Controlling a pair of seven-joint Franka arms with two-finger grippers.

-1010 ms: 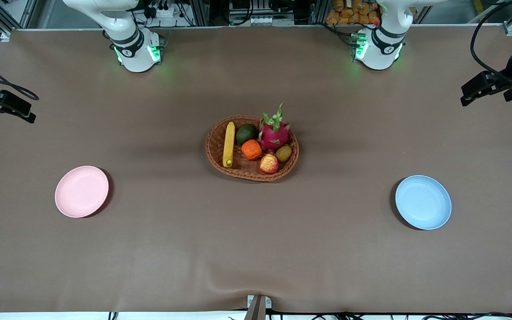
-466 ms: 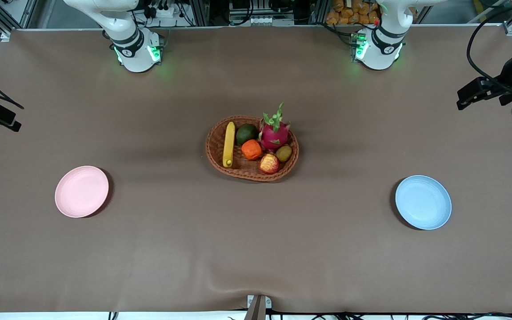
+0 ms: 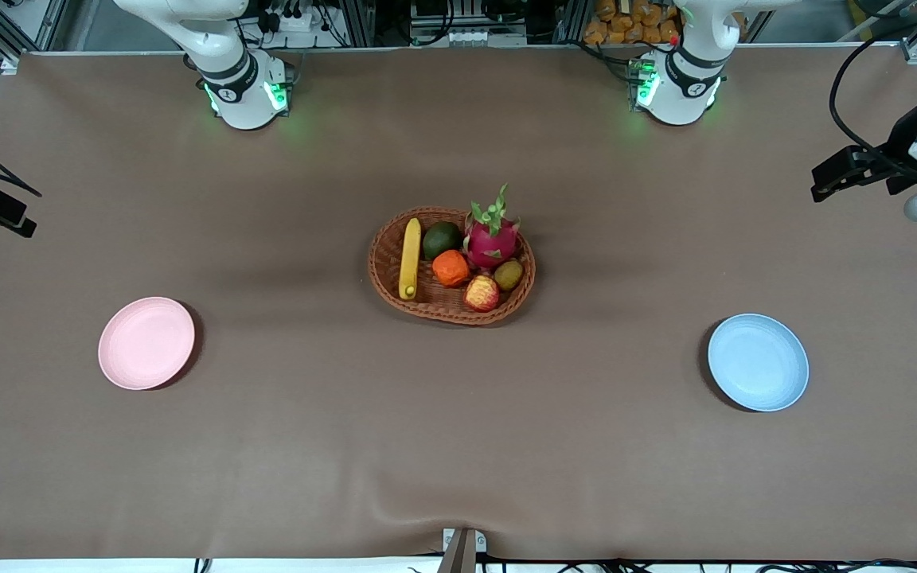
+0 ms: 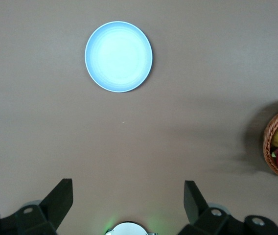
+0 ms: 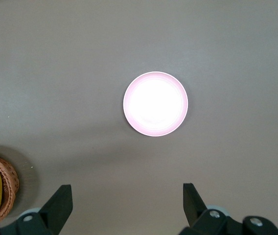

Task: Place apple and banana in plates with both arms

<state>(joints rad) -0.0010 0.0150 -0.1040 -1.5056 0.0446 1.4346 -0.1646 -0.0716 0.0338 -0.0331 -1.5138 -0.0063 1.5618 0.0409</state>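
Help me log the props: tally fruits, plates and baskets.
Fruits: 6: banana, apple, orange fruit, dragon fruit, dark green fruit, olive-brown fruit
Plates: 2: pink plate, blue plate
Baskets: 1: wicker basket
Total: 9

- No legible text, labels, brand marks, numbers or signs are visible in any view.
- The small markings on the arm bases cannot be read.
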